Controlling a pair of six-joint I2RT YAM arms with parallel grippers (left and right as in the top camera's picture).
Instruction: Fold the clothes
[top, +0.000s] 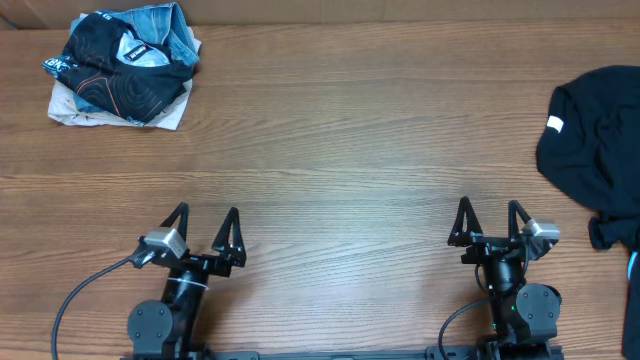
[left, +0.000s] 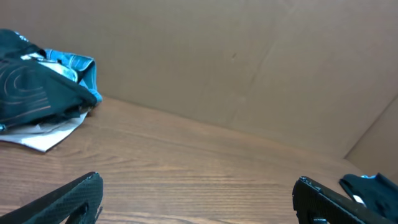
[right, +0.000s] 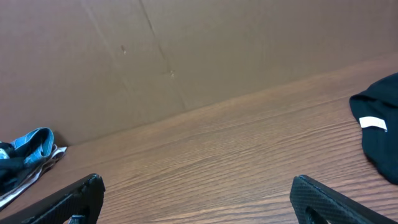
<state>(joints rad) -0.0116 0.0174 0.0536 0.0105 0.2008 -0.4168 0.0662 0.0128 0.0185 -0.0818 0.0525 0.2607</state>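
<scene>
Far left, the jersey (top: 125, 88) lies bunched, partly hidden; left tool (top: 208, 211) and right tool (top: 489, 203) gape wide.

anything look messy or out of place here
Nothing damaged, but both garments are bunched. The jersey lies crumpled in the far left corner on pale fabric; a plain black garment is heaped at the right edge, white tag showing. The left pincer and right pincer sit open, touching neither.
</scene>
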